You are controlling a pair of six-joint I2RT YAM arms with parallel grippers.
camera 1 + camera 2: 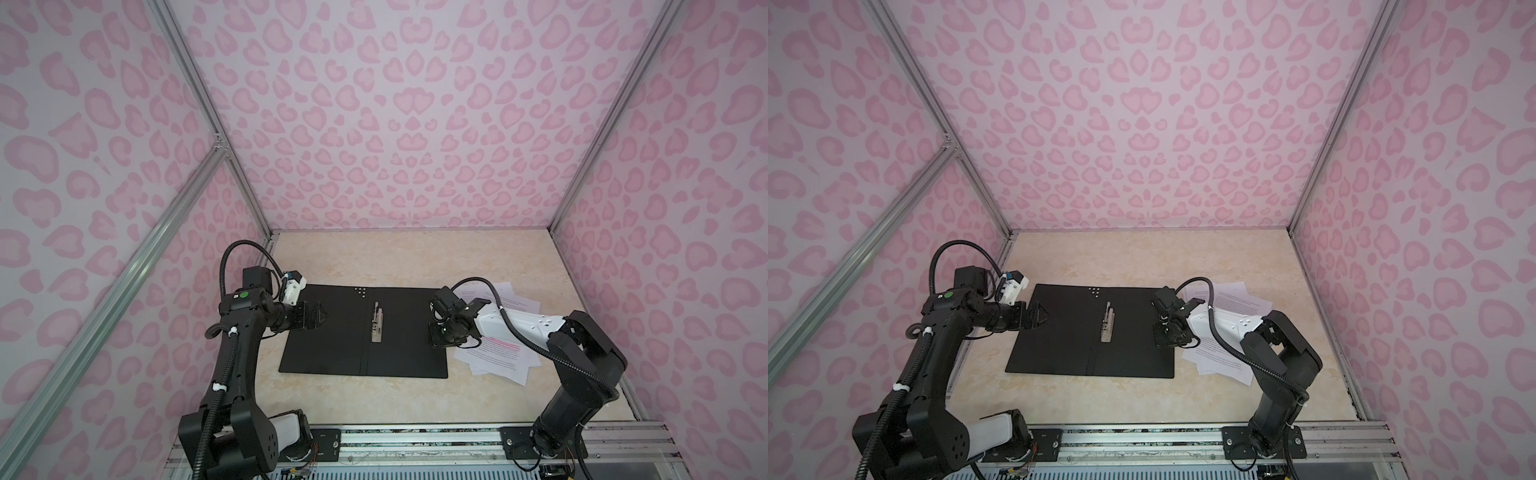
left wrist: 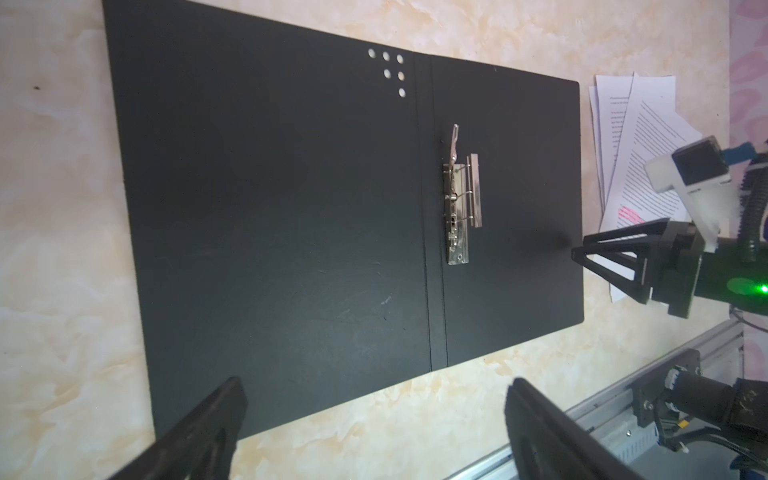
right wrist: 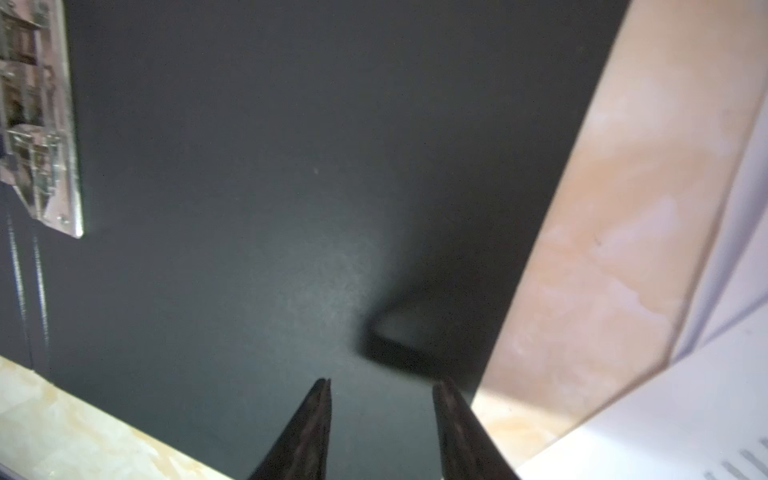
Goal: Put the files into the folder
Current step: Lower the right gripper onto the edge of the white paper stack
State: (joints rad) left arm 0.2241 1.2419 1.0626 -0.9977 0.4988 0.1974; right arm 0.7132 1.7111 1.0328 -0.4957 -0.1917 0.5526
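Observation:
The folder (image 1: 328,353) lies open and flat mid-table in both top views, black inside up, its metal spine clip (image 1: 377,322) at the centre fold. The files (image 1: 503,357), loose white printed sheets with pink highlighting, lie fanned on the table just right of the folder, partly under my right arm. My left gripper (image 1: 324,318) hovers over the folder's left half, open wide and empty (image 2: 376,386). My right gripper (image 1: 434,334) hangs low over the folder's right edge, jaws apart with nothing between them (image 3: 384,382). The files' edge (image 3: 665,415) shows beside it.
Pink-patterned walls (image 1: 374,124) with aluminium frame posts enclose the beige marble table (image 1: 374,257) on three sides. A metal rail (image 1: 415,440) carrying both arm bases runs along the front edge. Bare table lies behind and in front of the folder.

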